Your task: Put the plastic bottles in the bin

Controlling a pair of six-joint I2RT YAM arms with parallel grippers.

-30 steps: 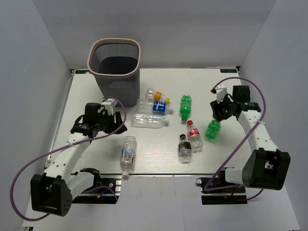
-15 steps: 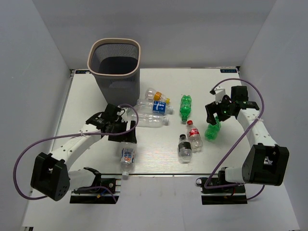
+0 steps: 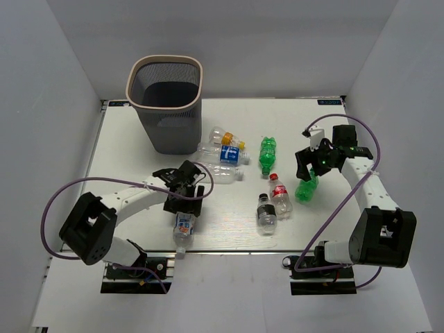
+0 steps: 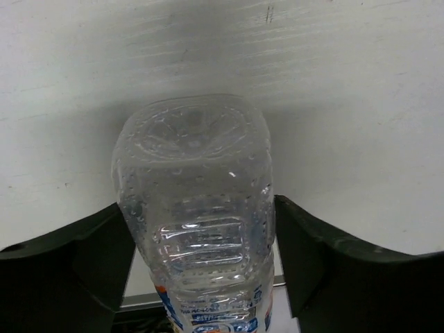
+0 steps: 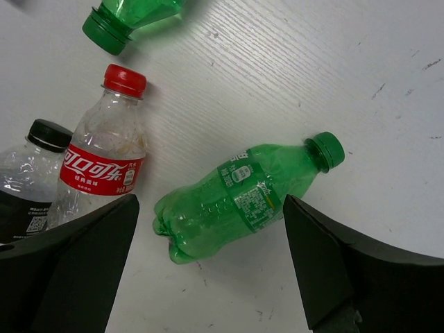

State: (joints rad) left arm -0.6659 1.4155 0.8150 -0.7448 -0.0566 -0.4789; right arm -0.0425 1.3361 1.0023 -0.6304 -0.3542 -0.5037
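Now swung away from the bin, left gripper hugs clear bottle, clamp uncertain; right gripper, spread, overhangs green bottle; pickups pending.

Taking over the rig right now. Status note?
Left gripper: straddles clear bottle, which lies flat; grip unclear.
Right gripper: open over green bottle, fingers clear of it.
Bin: far left, no bottle visible inside.
Six other bottles lie between the arms.
Done: nothing binned. Left: all eight.
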